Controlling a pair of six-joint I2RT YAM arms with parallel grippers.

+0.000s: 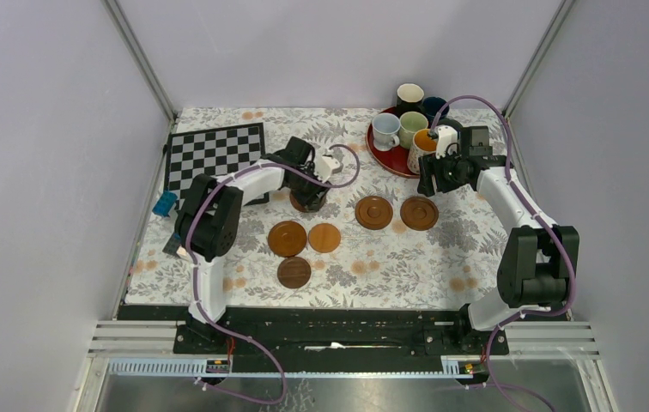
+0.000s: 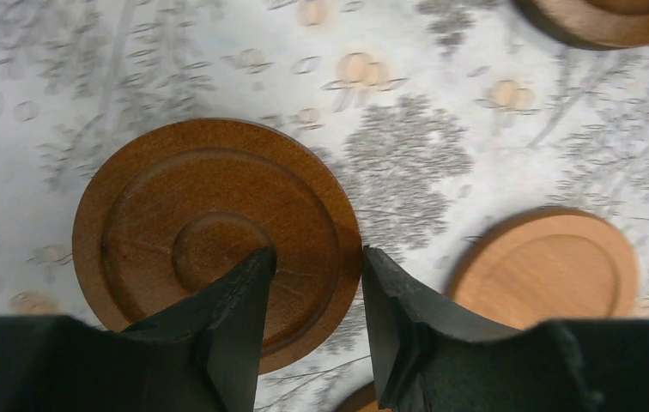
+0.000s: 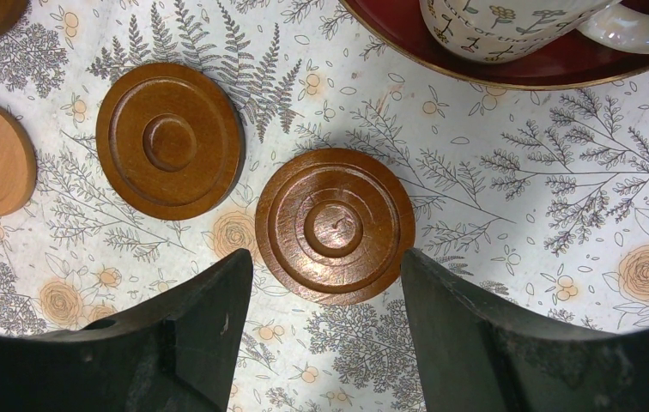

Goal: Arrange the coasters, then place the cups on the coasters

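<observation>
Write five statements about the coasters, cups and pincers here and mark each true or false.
1. No cup stands on a coaster. True.
2. The right pincer is shut on a coaster. False: it is open, its fingers either side of a ringed coaster.
3. A chessboard lies at the table's far left. True.
4. The left pincer holds a cup. False: it is shut on a brown coaster's rim.
5. The tray is blue. False: it is red.
</observation>
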